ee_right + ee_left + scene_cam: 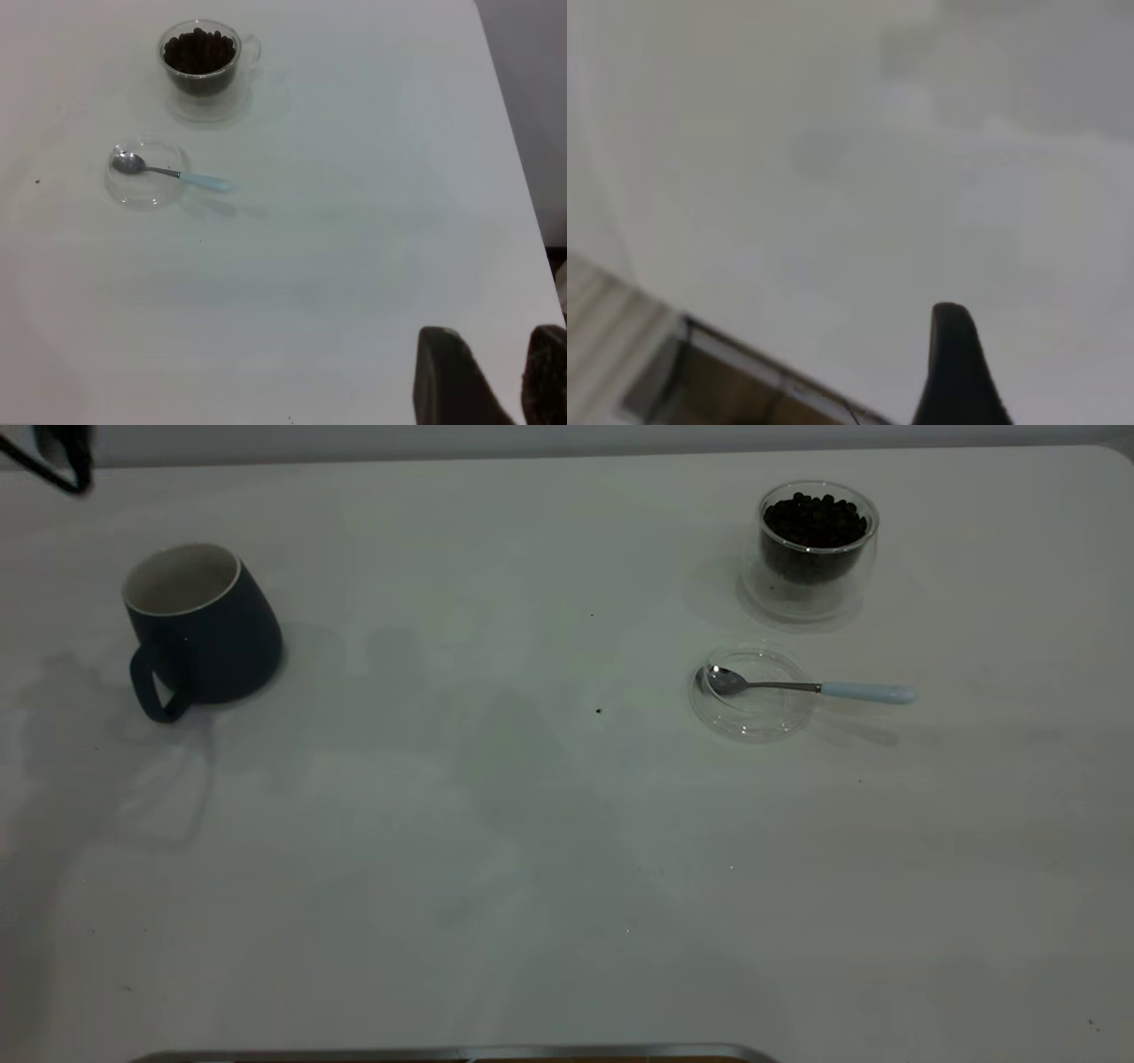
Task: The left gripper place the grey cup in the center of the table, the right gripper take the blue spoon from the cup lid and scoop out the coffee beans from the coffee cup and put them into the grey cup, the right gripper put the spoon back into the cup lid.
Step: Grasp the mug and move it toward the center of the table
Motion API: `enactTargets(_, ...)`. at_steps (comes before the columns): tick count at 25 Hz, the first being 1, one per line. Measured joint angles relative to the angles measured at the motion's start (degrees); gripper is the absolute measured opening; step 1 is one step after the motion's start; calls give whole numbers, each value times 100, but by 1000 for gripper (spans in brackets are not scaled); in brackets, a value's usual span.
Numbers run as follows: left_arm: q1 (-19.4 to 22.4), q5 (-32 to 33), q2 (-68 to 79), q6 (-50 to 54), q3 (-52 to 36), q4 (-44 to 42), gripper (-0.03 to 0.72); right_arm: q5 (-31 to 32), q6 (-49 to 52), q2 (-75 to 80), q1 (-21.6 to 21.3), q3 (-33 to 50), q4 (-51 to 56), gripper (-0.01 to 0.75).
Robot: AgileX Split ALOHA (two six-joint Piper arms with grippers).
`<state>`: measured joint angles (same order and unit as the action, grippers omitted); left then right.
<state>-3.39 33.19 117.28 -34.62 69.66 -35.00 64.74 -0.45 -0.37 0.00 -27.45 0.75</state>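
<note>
The grey cup (204, 633) stands upright at the left of the table (532, 824), its handle towards the near side, with nothing showing inside. At the far right, the clear coffee cup (815, 549) holds the coffee beans (815, 521). In front of it lies the cup lid (753, 695), with the blue spoon (815, 688) resting on it, bowl inside and pale handle sticking out to the right. My left gripper (62, 456) hangs at the far left corner, well away from the grey cup. My right gripper (493, 335) is open and empty, far from the spoon (177, 174) and lid (146, 173).
A metal-edged strip (461, 1054) runs along the near table edge. The table's rounded far right corner (1116, 456) lies beyond the coffee cup. The left wrist view shows bare tabletop and the table's edge (744, 354).
</note>
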Motion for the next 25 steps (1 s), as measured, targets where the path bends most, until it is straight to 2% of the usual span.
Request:
enactTargets(7,0,-1296,611,-7,6,-259,567,0,0,0,0,0,0,238)
enactTargets(12,-56,-1908,965,-14,6,-281,567,0,0,0,0,0,0,238)
enactTargets(19,-467,-2394,1164,-23,6,-315,568,-4,0,0,0,0,0,238)
enactTargets(25,-1104,-2909,1195,30,6,-315,568,-4,0,0,0,0,0,238)
